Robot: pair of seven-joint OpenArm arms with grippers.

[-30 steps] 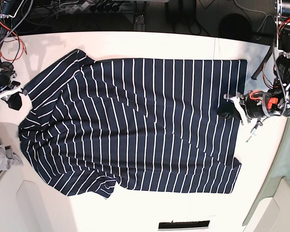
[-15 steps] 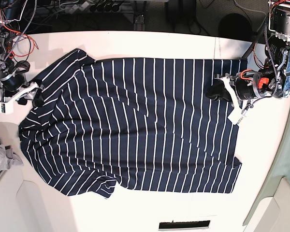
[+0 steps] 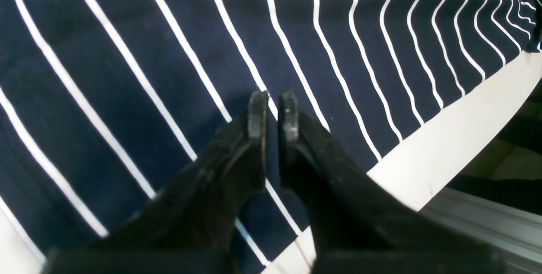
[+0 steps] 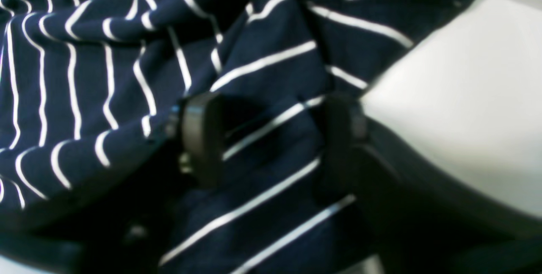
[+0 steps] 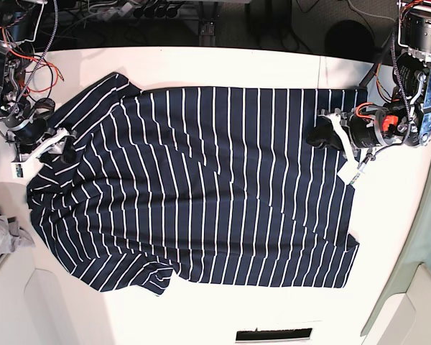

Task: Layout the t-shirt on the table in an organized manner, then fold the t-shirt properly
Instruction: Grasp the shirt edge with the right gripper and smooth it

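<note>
Since the earlier frames, the right hand (image 5: 63, 149) has been brought in from the counter's (image 5: 223, 65) edge onto the sleeve end of the t-shirt (image 5: 201, 187), and the left hand (image 5: 320, 136) has been shifted up along the hem end. The t-shirt is spread flat across the counter. Striped cloth is seen between the right hand's parted fingers (image 4: 199, 138), ungripped. The left hand (image 3: 272, 109) is nearly clenched above the cloth; no fabric is pinched.

The left gripper (image 3: 272, 111) hangs over the shirt (image 3: 178, 75), its black jaws nearly together with a thin gap and no cloth between them. The shirt's hem runs diagonally beside a bare strip of tabletop (image 3: 457, 138) near its edge.
</note>
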